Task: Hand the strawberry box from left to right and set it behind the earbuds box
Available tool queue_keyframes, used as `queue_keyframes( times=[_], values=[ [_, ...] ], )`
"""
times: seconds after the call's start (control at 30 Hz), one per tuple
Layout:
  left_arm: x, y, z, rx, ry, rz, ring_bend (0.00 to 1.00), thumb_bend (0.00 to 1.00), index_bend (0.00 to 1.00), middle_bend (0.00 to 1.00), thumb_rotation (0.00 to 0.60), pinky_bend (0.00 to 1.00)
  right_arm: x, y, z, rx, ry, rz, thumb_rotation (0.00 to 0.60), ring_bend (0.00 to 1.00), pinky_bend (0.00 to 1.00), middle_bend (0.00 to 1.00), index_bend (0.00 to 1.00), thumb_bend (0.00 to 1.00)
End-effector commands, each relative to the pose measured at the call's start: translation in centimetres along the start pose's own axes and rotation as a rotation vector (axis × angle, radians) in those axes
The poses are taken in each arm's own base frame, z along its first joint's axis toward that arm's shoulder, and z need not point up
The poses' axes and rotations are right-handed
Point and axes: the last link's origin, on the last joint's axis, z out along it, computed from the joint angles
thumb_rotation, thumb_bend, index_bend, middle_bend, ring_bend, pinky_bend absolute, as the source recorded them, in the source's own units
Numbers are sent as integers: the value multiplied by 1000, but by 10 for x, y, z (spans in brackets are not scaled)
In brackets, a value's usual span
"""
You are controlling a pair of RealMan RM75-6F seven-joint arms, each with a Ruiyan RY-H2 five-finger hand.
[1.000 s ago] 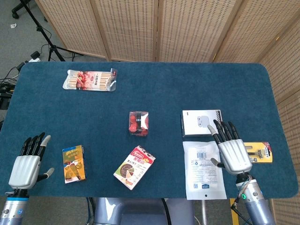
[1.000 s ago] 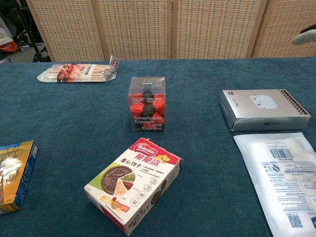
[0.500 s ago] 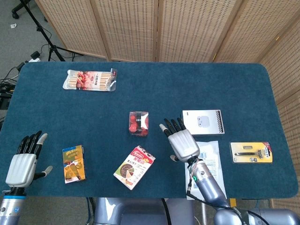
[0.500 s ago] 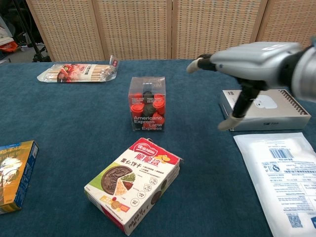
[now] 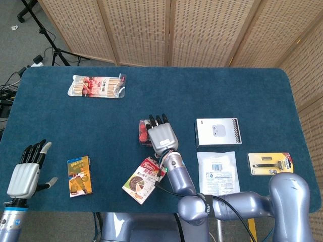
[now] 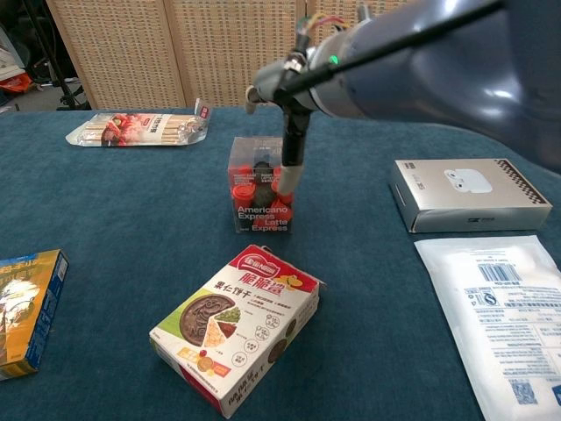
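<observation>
A flat pack printed with strawberries (image 5: 97,85) (image 6: 138,128) lies at the back left of the blue table. The white earbuds box (image 5: 218,132) (image 6: 471,193) sits right of centre. My right hand (image 5: 160,137) (image 6: 294,96) hovers with fingers spread over a clear cube of red capsules (image 5: 145,132) (image 6: 260,184) at mid table and holds nothing. Its forearm crosses the top right of the chest view. My left hand (image 5: 25,174) is open and empty by the front left edge, far from the strawberry pack. It does not show in the chest view.
A red and white biscuit box (image 5: 145,180) (image 6: 238,324) lies near the front, just under my right forearm. A yellow and blue box (image 5: 79,175) (image 6: 26,311) sits beside my left hand. A white pouch (image 5: 218,173) and a yellow razor card (image 5: 270,164) lie front right.
My right hand has swept left, from in front of the earbuds box to above the capsule cube. My left hand has barely shifted.
</observation>
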Motion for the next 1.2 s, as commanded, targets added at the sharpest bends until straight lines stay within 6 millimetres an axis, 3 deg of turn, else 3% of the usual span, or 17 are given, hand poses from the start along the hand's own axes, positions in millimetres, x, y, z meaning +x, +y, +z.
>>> queue_keyframes(
  times=[0.03, 0.33, 1.0, 1.1, 1.2],
  values=[
    [-1, -2, 2, 7, -9, -4, 0, 162, 0, 0, 600, 0, 10, -10, 9, -6, 9, 3, 600, 0, 0, 0, 0, 53],
    [-7, -6, 6, 12, -52, -15, 0, 163, 0, 0, 600, 0, -1, -22, 27, 15, -66, -1, 600, 0, 0, 0, 0, 53],
    [-12, -7, 10, 18, -91, -31, 0, 165, 0, 0, 600, 0, -18, -14, 59, 12, -110, 17, 600, 0, 0, 0, 0, 55],
    [-13, -7, 9, 14, -99, -33, 0, 165, 0, 0, 600, 0, -25, -10, 62, -1, -121, 14, 600, 0, 0, 0, 0, 96],
    [-13, -6, 9, 11, -100, -33, 0, 166, 0, 0, 600, 0, -27, -6, 65, -22, -95, -12, 600, 0, 80, 13, 43, 128]
  ],
)
